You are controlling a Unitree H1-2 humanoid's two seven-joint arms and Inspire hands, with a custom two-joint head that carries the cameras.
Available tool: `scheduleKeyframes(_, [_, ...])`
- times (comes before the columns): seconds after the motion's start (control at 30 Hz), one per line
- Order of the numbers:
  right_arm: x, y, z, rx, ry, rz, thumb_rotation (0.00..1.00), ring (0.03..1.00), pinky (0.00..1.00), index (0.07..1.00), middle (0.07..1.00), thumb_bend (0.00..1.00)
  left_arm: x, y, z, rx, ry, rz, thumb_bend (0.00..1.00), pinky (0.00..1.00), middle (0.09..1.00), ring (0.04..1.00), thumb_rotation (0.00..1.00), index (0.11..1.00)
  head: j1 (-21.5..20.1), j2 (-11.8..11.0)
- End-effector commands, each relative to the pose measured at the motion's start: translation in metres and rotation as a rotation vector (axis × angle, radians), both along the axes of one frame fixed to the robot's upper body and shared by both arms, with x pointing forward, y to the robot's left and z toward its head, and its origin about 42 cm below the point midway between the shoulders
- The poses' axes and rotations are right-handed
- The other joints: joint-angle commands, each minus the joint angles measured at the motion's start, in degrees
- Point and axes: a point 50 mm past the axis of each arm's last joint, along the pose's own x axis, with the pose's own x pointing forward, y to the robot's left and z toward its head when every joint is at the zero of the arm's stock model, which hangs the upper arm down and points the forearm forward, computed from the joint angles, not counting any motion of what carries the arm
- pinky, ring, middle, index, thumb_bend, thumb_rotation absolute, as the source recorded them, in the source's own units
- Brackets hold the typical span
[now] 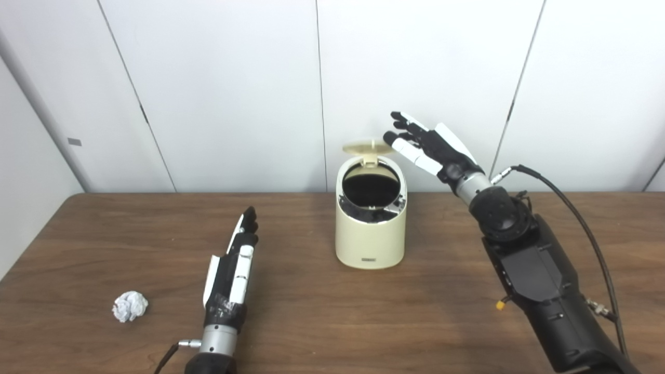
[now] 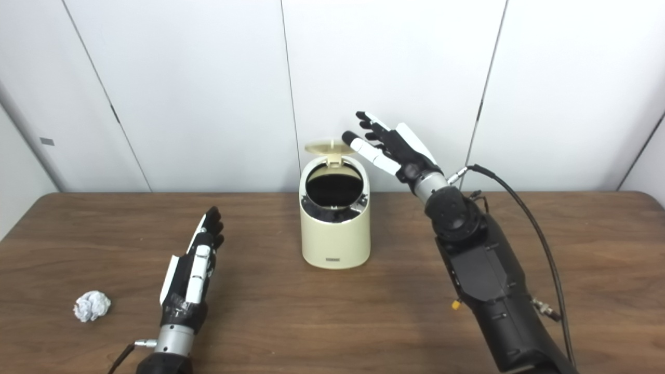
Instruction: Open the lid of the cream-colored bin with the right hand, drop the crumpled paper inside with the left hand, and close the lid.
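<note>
1. The cream-colored bin (image 1: 370,223) is standing near the middle of the worktop (image 1: 332,322), and its lid (image 1: 367,147) is already tipped up at the back, leaving the dark mouth exposed.
2. The right robot hand (image 1: 428,145) is hovering just beside the raised lid with its fingers spread, gripping nothing; whether a fingertip is touching the lid edge cannot be told from either view.
3. The left robot hand (image 1: 236,265) is lying low over the worktop, fingers straight and close together, empty, between the bin and the crumpled paper (image 1: 130,306).
4. The paper is resting well apart from the bin, toward the left front, so picking it up looks like the step in hand.
5. To do it well, the left robot hand is best swinging outward over the ball and closing loosely around it, since crushed paper is light and liable to skid away.
6. Meanwhile the right robot hand is best waiting clear of the mouth, so that the drop path is remaining free and the lid is not getting knocked shut early.
</note>
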Motion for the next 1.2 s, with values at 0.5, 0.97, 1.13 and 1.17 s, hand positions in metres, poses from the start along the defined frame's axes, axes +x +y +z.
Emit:
scheduleKeyframes(0.5, [-0.027,-0.044,0.003,0.286,0.08,-0.061,1.0,0.996,1.0,0.968,0.991,0.54,-0.028,0.001,-0.037,-0.014,0.134,0.004,0.43,1.0,1.0,1.0,0.96,1.0,-0.6,1.2])
scheduleKeyframes(0.97, [-0.073,-0.069,-0.039,0.343,0.069,-0.08,1.0,1.0,1.0,0.977,0.997,0.57,-0.028,0.006,-0.031,-0.032,0.136,0.001,0.44,1.0,1.0,1.0,0.94,1.0,-1.5,2.7])
scheduleKeyframes(1.13, [-0.09,-0.074,-0.062,0.328,0.029,-0.109,1.0,0.999,1.0,0.986,0.995,0.61,-0.029,0.007,-0.03,-0.028,0.137,0.007,0.43,1.0,1.0,1.0,0.94,1.0,-1.4,3.2])
scheduleKeyframes(1.17, [-0.094,-0.075,-0.067,0.325,0.02,-0.115,1.0,1.0,1.0,0.985,0.995,0.61,-0.029,0.008,-0.029,-0.027,0.136,0.007,0.43,1.0,1.0,1.0,0.94,1.0,-1.7,3.4])
